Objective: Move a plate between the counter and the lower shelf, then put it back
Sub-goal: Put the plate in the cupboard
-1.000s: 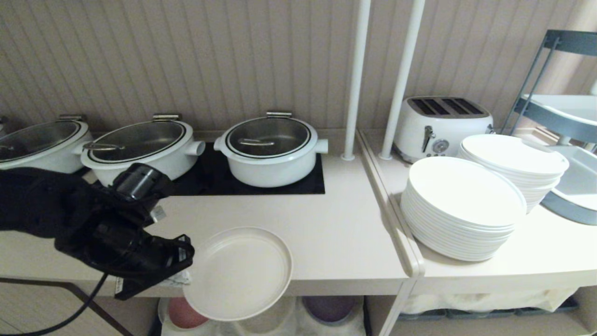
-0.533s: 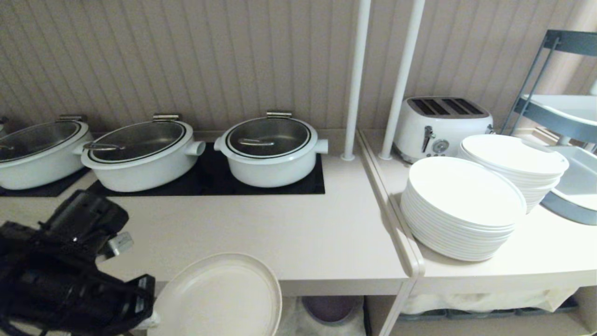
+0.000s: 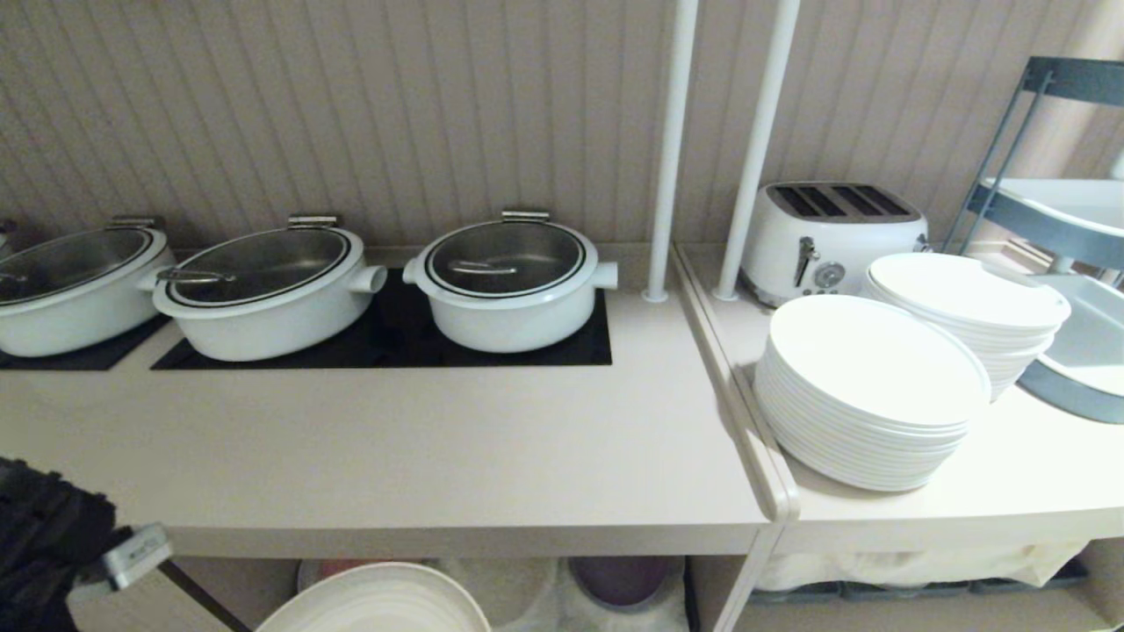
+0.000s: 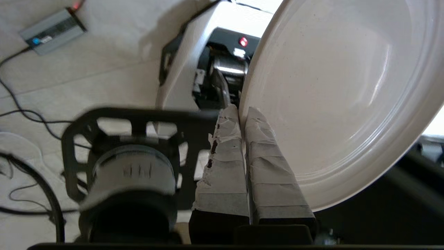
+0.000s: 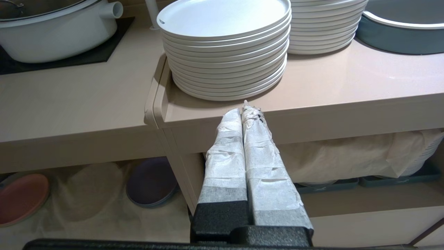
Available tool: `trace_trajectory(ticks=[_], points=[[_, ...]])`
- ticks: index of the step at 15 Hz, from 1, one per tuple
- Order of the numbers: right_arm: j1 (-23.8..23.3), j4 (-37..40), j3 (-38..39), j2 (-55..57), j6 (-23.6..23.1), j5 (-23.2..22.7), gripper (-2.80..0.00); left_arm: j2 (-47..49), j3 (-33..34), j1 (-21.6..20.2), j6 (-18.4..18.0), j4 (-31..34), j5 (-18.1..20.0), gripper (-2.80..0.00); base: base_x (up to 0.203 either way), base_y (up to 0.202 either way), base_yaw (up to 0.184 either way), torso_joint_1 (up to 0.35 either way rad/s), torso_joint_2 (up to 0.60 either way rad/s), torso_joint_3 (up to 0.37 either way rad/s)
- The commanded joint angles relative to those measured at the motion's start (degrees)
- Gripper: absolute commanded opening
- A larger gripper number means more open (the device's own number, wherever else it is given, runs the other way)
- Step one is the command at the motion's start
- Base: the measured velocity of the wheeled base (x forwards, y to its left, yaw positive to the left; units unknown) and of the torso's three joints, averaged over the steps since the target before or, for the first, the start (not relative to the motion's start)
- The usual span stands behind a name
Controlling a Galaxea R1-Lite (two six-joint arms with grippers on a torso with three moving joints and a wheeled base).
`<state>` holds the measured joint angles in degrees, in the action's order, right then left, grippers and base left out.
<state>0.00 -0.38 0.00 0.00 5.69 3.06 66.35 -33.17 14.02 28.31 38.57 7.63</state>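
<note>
Left wrist view: left pincer (image 4: 241, 116) pinching plate (image 4: 333, 97) rim.

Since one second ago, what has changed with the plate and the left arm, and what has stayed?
The left gripper, shut on the rim of the plate, has carried it off the counter, out past the front edge; the arm has moved to the head view's lower left corner. The pots, toaster, white plate stacks and right gripper have not moved.

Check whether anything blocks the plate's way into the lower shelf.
Nothing visible does. The plate, pinched at its rim by the left tool, hangs out past the counter edge, before the cloth-lined lower shelf, in front of its pink plate.
</note>
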Motion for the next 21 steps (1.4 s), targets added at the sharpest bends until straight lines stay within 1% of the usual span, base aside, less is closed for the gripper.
trace_trajectory(ticks=[1,3,5,11,14,21], points=[[0.00,-0.06,0.00,0.00,0.02,0.02,-2.80,-4.15,0.42,0.10,0.04,1.46,0.73,-2.80,0.000,0.000,0.000,0.000,0.00,0.000],[0.00,-0.06,0.00,0.00,0.02,0.02,-2.80,-5.97,2.39,0.13,-2.74,2.13,1.32,-2.80,0.000,0.000,0.000,0.000,0.00,0.000],[0.00,-0.06,0.00,0.00,0.02,0.02,-2.80,-7.12,3.67,0.13,-4.31,2.20,1.63,-2.80,0.000,0.000,0.000,0.000,0.00,0.000],[0.00,-0.06,0.00,0.00,0.02,0.02,-2.80,-6.50,4.52,1.71,-4.58,1.77,3.36,-2.80,0.000,0.000,0.000,0.000,0.00,0.000],[0.00,-0.01,0.00,0.00,0.02,0.02,-2.80,-6.50,4.44,2.59,-4.58,1.77,3.36,-2.80,0.000,0.000,0.000,0.000,0.00,0.000],[0.00,-0.06,0.00,0.00,0.02,0.02,-2.80,-6.42,4.52,2.50,-4.49,1.68,3.27,-2.80,0.000,0.000,0.000,0.000,0.00,0.000]])
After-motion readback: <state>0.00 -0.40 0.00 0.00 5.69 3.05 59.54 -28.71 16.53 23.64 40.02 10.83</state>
